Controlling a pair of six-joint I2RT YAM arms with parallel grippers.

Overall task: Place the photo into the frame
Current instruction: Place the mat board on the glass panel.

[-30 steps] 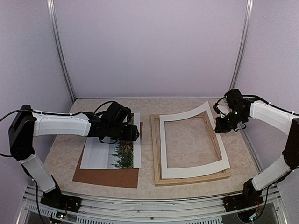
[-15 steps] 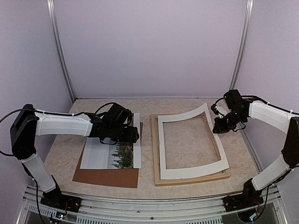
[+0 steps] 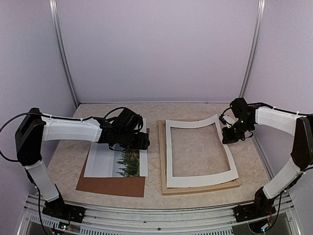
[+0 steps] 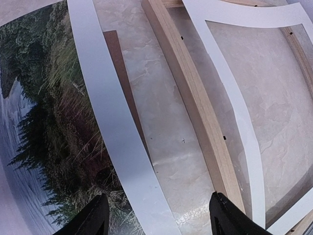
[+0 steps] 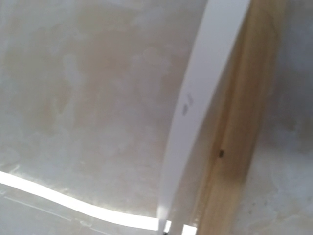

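Observation:
The photo (image 3: 128, 162), dark trees inside a white border, lies flat on the left on a brown backing board (image 3: 110, 186). My left gripper (image 3: 142, 142) hovers open over the photo's right border (image 4: 108, 115), one finger above the print and the other above the bare table; nothing is between them (image 4: 159, 218). The pale wooden frame (image 3: 195, 188) lies on the right. A white mat with a cut-out window (image 3: 200, 178) rests on it, its far right edge raised. My right gripper (image 3: 228, 135) is shut on that raised edge (image 5: 200, 98), just above the frame's rail (image 5: 244, 112).
A strip of beige marbled tabletop (image 4: 161, 112) separates the photo from the frame's left rail (image 4: 195, 98). Purple walls enclose the table on three sides, with metal posts (image 3: 250, 54) in the back corners. Both arm bases sit at the near edge.
The right gripper has moved left and down with the mat's raised edge, so the mat lies flatter over the frame. The left gripper has shifted slightly right, still open.

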